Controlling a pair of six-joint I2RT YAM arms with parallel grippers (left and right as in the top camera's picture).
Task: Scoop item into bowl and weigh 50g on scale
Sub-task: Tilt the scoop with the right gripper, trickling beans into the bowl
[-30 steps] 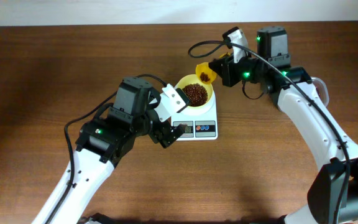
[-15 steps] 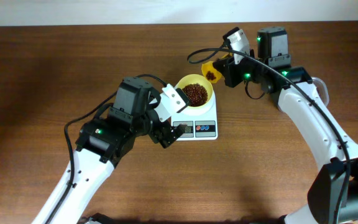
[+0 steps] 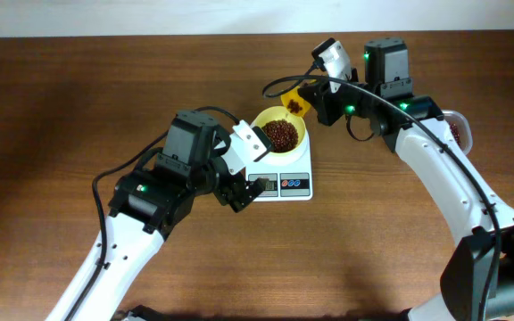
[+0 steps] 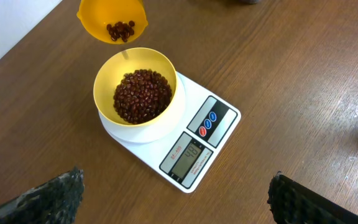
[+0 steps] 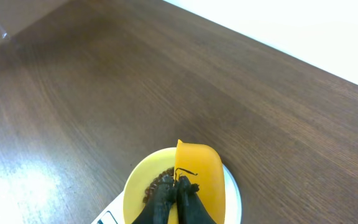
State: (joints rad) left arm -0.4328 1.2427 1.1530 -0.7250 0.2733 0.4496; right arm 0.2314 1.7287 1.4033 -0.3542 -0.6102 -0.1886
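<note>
The pale-yellow bowl (image 3: 262,119) stands on the white scale (image 3: 290,185) with a heap of dark red-brown beans (image 3: 281,135) in it. My right gripper (image 3: 315,98) is shut on the handle of a small yellow scoop (image 3: 294,107), which hangs at the bowl's far right rim with a few beans (image 4: 120,30) in it. The right wrist view shows the scoop (image 5: 201,165) over the bowl (image 5: 138,186), beyond my shut gripper (image 5: 178,186). My left gripper (image 3: 244,194) is open and empty at the scale's front left corner. Its view takes in the bowl (image 4: 107,99) and scale (image 4: 219,99).
A clear container (image 3: 458,131) holding reddish beans sits at the right, mostly hidden behind my right arm. The wooden table (image 3: 78,98) ends at a white edge along the back.
The scoop drew back to the right from the bowl's rim, then came left toward it again, still holding a few beans. My left arm has not moved.
</note>
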